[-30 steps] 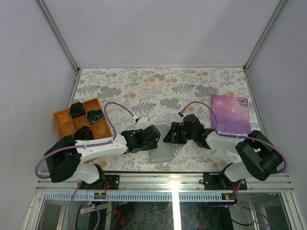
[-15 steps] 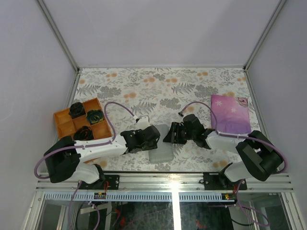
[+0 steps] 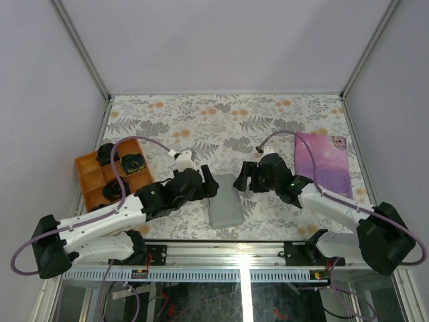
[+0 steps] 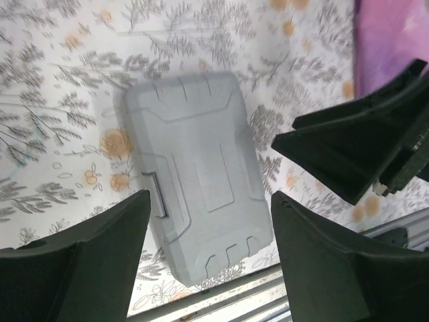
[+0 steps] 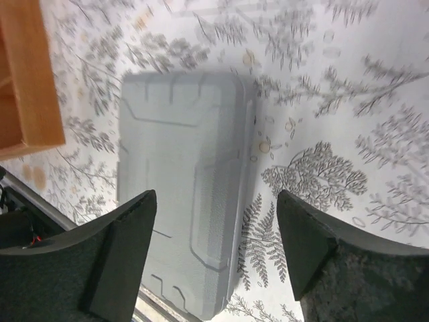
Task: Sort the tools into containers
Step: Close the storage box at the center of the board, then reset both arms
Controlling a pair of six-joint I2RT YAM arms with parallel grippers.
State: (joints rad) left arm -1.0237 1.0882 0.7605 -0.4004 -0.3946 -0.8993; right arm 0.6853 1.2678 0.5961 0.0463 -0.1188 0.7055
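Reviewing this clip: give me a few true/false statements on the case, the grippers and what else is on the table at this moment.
1. The flat grey plastic tool case lies closed. True.
2. The left gripper is shut on the case. False: its jaws stand open and grip nothing.
3. The case rests on the purple star-patterned cloth. False: the cloth lies apart on the right; the case sits on the floral table cover.
4. The orange compartmented tray holds dark objects. True.
5. The right gripper has open jaws. True.
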